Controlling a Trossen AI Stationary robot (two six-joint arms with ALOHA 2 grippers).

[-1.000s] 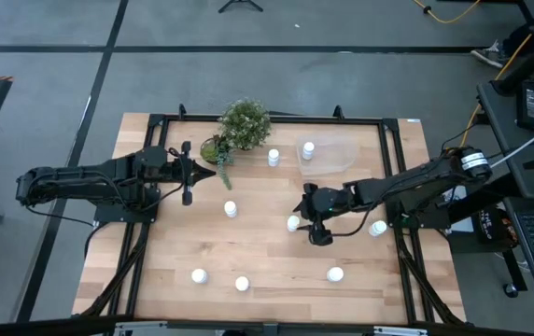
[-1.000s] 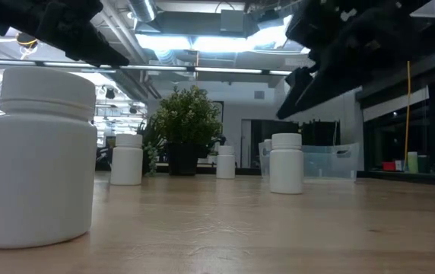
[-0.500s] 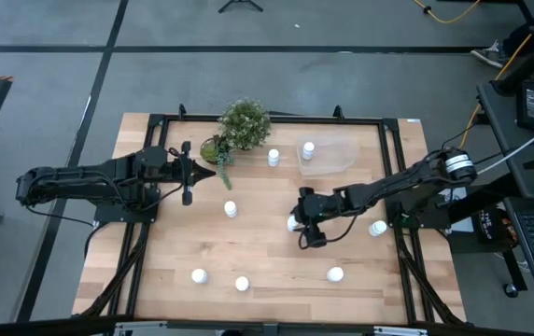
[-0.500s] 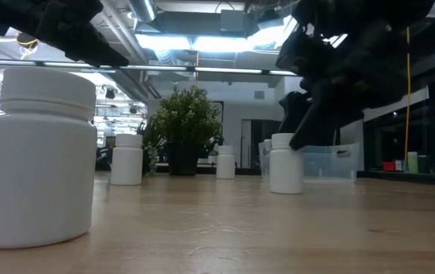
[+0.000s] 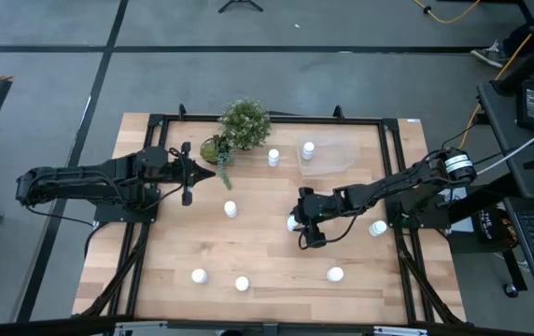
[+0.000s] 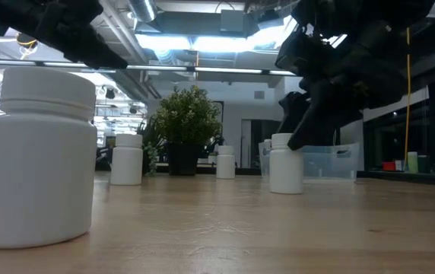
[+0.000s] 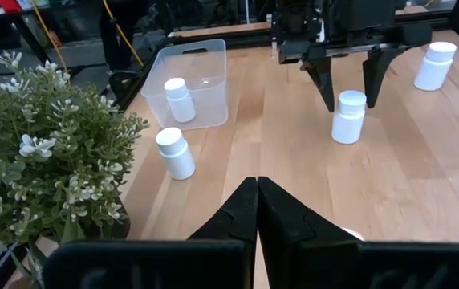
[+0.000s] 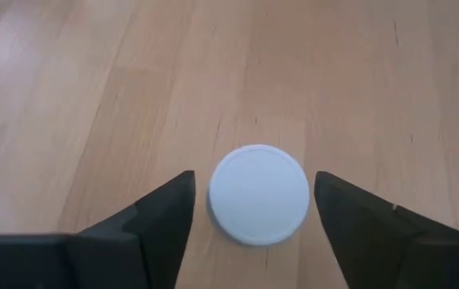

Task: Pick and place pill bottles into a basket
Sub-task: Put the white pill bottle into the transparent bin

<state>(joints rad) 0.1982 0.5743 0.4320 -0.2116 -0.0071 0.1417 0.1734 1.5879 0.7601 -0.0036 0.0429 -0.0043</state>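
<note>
My right gripper (image 5: pixel 301 222) is open and points down over a white pill bottle (image 5: pixel 291 223) that stands on its base at mid-table. Its fingers stand on either side of the bottle's cap (image 8: pixel 258 193) without touching it, as the left wrist view (image 7: pixel 348 87) also shows. The clear basket (image 5: pixel 332 159) sits at the far right with one bottle (image 5: pixel 308 148) standing in it. My left gripper (image 5: pixel 213 172) is shut and empty beside the potted plant (image 5: pixel 243 126). Other bottles stand on the table, one beside the basket (image 5: pixel 274 157) and one at mid-table (image 5: pixel 231 209).
Further bottles stand at the right (image 5: pixel 378 228) and along the near edge (image 5: pixel 199 276), (image 5: pixel 242 283), (image 5: pixel 335 274); one looms close to the low camera (image 6: pixel 39 156). The plant stands at the far edge, left of the basket. Bare wood lies between the bottles.
My right gripper has gone a little toward the table's left edge and down, so that its open fingers now straddle the mid-table bottle's cap. The bottle has not moved.
</note>
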